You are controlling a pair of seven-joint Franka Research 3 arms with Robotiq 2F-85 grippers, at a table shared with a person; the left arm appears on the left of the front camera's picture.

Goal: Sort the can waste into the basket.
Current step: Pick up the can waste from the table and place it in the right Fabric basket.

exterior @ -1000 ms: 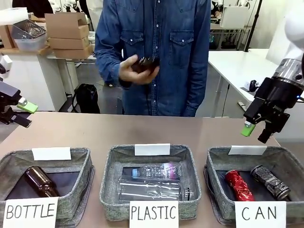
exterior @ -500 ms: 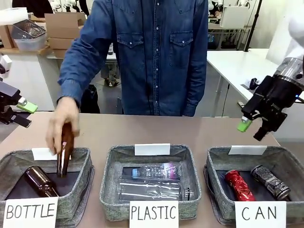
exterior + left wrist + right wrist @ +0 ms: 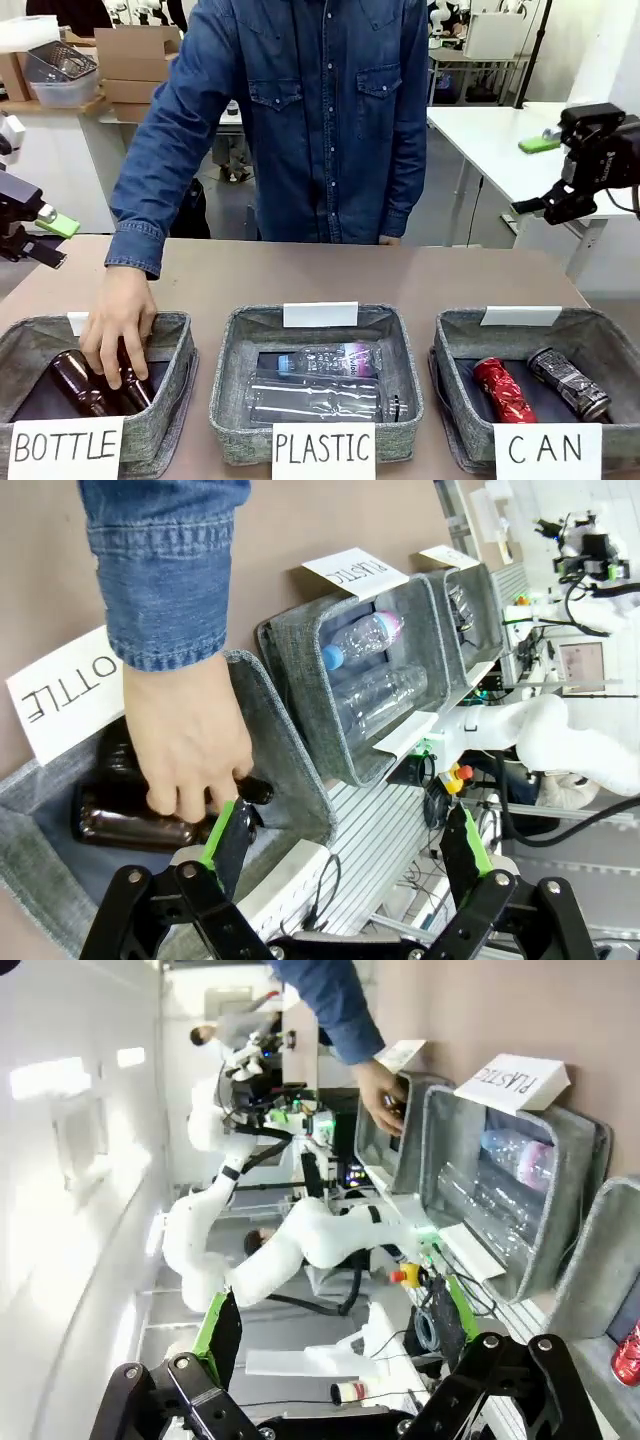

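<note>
A shiny red can [image 3: 503,390] and a silver-grey can [image 3: 568,384] lie side by side in the grey basket [image 3: 447,352] signed "CAN" at the front right. High above and behind that basket, my right gripper [image 3: 532,176] stands open and empty, turned sideways. Its wrist view has the open gripper [image 3: 338,1330], the basket's wall [image 3: 598,1260] and a bit of the red can [image 3: 628,1355] at the corner. My left gripper [image 3: 52,242] hangs open at the far left edge, empty; its wrist view shows the open gripper [image 3: 345,845] over the BOTTLE basket.
A person in a denim shirt reaches a hand [image 3: 118,325] into the BOTTLE basket [image 3: 170,385], on two brown bottles [image 3: 75,382]. The PLASTIC basket [image 3: 228,390] in the middle holds clear bottles. Bare table lies behind the baskets.
My right gripper rose and turned sideways, away from the CAN basket. The person brought a brown bottle down into the BOTTLE basket. The left arm stayed still.
</note>
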